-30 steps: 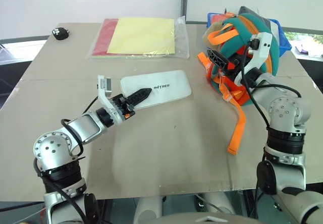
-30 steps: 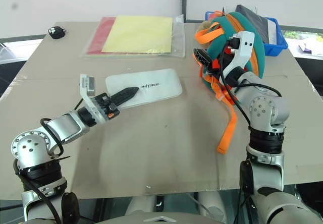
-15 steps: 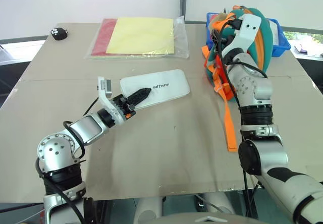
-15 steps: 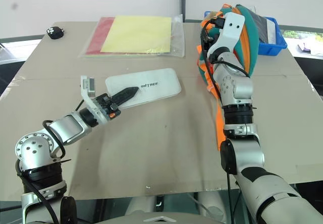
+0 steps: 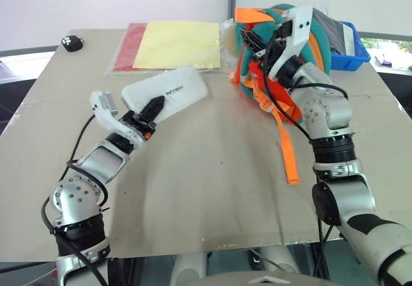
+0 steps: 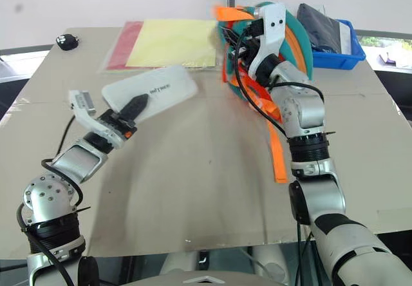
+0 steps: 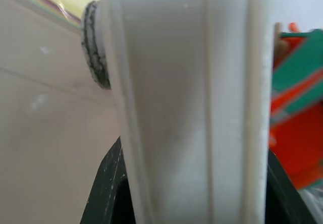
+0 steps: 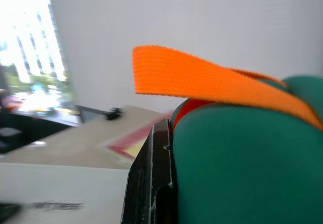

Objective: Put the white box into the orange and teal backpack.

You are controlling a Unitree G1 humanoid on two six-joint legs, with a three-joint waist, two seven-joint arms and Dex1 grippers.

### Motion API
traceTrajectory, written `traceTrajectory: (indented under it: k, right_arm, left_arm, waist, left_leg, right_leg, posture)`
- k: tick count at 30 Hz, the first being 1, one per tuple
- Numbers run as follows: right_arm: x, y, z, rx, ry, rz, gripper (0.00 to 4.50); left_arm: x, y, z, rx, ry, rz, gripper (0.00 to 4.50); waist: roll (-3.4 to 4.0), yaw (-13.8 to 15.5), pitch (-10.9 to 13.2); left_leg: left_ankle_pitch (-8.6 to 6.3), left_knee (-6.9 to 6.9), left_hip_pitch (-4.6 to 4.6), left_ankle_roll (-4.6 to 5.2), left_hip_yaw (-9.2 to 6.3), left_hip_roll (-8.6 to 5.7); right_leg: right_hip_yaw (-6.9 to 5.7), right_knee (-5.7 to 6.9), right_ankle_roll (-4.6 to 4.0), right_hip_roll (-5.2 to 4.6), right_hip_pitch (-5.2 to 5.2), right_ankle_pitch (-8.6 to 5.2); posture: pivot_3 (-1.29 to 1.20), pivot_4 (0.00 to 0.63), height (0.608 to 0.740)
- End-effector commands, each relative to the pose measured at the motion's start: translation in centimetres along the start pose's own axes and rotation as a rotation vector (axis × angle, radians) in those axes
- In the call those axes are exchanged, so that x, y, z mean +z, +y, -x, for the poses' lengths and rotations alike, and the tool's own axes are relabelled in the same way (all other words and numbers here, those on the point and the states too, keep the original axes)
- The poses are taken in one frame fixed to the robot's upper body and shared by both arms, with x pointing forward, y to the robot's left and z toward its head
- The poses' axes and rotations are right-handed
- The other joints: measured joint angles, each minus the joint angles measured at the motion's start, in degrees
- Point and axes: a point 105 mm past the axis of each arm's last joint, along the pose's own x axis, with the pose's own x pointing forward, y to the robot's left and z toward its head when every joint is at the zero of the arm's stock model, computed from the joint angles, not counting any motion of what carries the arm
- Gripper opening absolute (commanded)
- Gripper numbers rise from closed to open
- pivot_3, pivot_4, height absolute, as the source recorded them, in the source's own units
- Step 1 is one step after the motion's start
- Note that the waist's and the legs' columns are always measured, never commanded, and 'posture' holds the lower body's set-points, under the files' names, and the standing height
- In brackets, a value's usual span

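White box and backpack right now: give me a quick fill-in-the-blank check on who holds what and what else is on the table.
1. The white box is held by the ____ gripper.
2. The right gripper is shut on the orange and teal ____.
3. An orange ____ trails from the pack onto the table.
4. The folder lying on top is ____.

Missing words: left; backpack; strap; yellow
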Motion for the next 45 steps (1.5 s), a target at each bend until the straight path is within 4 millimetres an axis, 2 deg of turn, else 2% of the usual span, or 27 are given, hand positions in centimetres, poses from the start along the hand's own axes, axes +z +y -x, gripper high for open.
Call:
traceTrajectory:
  k: [1,4,9,12,17,22,26,28,30,34,36,39,42,45]
  right_arm:
    - [3.5,4.9,1.9,0.287,-0.046,0.0,0.07]
    - [2.4,6.0,3.8,0.371,0.038,-0.03,0.07]
    - [1.3,7.1,6.7,0.479,0.17,-0.093,0.07]
    - [0.5,5.9,7.1,0.417,0.21,-0.072,0.07]
    - [-0.1,5.1,7.5,0.387,0.23,-0.067,0.07]
    - [-0.3,5.2,7.9,0.393,0.237,-0.07,0.07]
    - [-0.2,5.5,8.3,0.423,0.238,-0.08,0.07]
    - [-0.1,5.8,8.5,0.436,0.238,-0.083,0.07]
    - [0.1,6.1,8.7,0.451,0.238,-0.093,0.07]
    - [0.0,6.8,8.7,0.464,0.234,-0.086,0.07]
    - [-0.1,7.1,8.6,0.467,0.235,-0.084,0.07]
    - [-0.6,7.6,8.5,0.473,0.244,-0.073,0.07]
    - [-1.2,8.1,8.5,0.475,0.242,-0.059,0.07]
    - [-1.8,8.1,8.7,0.455,0.263,-0.03,0.07]
  left_arm:
    - [3.3,-1.1,1.6,-0.102,-0.148,-0.088,1.13]
    - [4.9,-2.1,3.9,-0.265,-0.182,-0.112,1.13]
    - [6.7,-3.4,6.1,-0.433,-0.128,-0.212,1.13]
    - [7.8,-4.6,7.0,-0.53,-0.11,-0.229,1.13]
    - [8.5,-5.6,8.7,-0.639,-0.031,-0.192,1.13]
    - [8.4,-5.3,9.7,-0.657,0.043,-0.185,1.13]
    - [7.2,-4.9,9.1,-0.655,0.082,-0.276,1.13]
    - [5.6,-5.1,8.8,-0.681,0.136,-0.413,1.13]
    - [4.5,-5.8,8.4,-0.723,0.154,-0.504,1.13]
    - [0.9,-9.1,7.0,-0.884,0.267,-0.737,1.13]
    - [0.0,-9.9,6.4,-0.926,0.275,-0.82,1.13]
    - [0.2,-11.4,4.1,-0.883,0.195,-0.874,1.13]
    - [-1.3,-13.3,1.0,-0.856,0.284,-0.894,1.13]
    - [-2.5,-14.9,-0.6,-0.884,0.336,-0.91,1.13]
  waist:
    - [0.0,0.17,0.0]
    - [-0.02,0.23,0.0]
    - [-0.04,0.62,0.06]
    - [-0.07,0.66,0.04]
    - [-0.07,0.28,0.03]
    - [-0.07,0.33,0.04]
    - [-0.07,0.49,0.04]
    - [-0.07,0.62,0.04]
    - [-0.07,0.92,0.04]
    - [-0.07,2.09,0.04]
    - [-0.06,2.02,0.04]
    - [-0.05,1.92,0.05]
    - [-0.09,2.07,0.06]
    - [-0.07,1.93,0.07]
  left_leg:
    - [0.0,-0.05,-0.02,0.0,0.01,0.0]
    - [-0.02,-0.08,-0.09,0.0,0.04,0.03]
    - [-0.03,-0.04,-0.01,0.04,0.05,0.0]
    - [-0.03,0.13,0.12,0.05,0.0,0.02]
    - [-0.02,0.43,0.16,0.05,0.03,0.08]
    - [-0.03,0.41,0.1,0.05,0.0,0.09]
    - [-0.03,0.39,0.1,0.05,-0.01,0.07]
    - [-0.03,0.39,0.11,0.05,0.01,0.07]
    - [-0.03,0.4,0.11,0.05,0.03,0.06]
    - [-0.03,0.41,0.09,0.05,0.01,0.06]
    - [-0.03,0.43,0.08,0.05,0.03,0.05]
    - [-0.03,0.43,0.1,0.05,0.03,0.05]
    - [-0.02,0.52,0.02,0.05,-0.14,0.06]
    - [-0.03,0.6,0.01,0.06,-0.14,0.03]
  right_leg:
    - [0.0,-0.04,0.0,-0.01,0.0,0.0]
    - [-0.09,-0.19,0.0,-0.06,0.0,-0.02]
    - [-0.13,-0.33,-0.01,-0.1,0.02,-0.03]
    - [-0.15,-0.21,-0.07,-0.08,0.13,-0.07]
    - [-0.11,-0.02,-0.15,-0.02,0.17,-0.11]
    - [-0.14,-0.02,-0.01,-0.03,0.15,-0.03]
    - [-0.15,-0.03,-0.02,-0.02,0.15,-0.04]
    - [-0.15,-0.03,-0.11,-0.02,0.16,-0.09]
    - [-0.13,-0.03,-0.14,-0.03,0.16,-0.11]
    - [-0.14,-0.05,-0.14,-0.03,0.16,-0.11]
    - [-0.11,-0.06,-0.12,-0.02,0.17,-0.1]
    - [-0.09,-0.04,0.0,0.01,0.16,-0.03]
    - [-0.2,0.03,0.01,0.08,0.18,-0.02]
    - [-0.16,0.02,0.04,0.09,0.25,-0.01]
  posture:
    - [0.0,0.15,0.74]
    - [0.0,0.15,0.74]
    - [0.0,0.15,0.74]
    - [0.0,0.15,0.74]
    - [0.0,0.15,0.74]
    - [0.0,0.15,0.74]
    - [0.0,0.15,0.74]
    - [0.0,0.15,0.74]
    - [0.0,0.15,0.74]
    - [0.0,0.15,0.74]
    - [0.0,0.15,0.74]
    - [0.0,0.15,0.74]
    - [0.0,0.15,0.74]
    - [0.0,0.15,0.74]
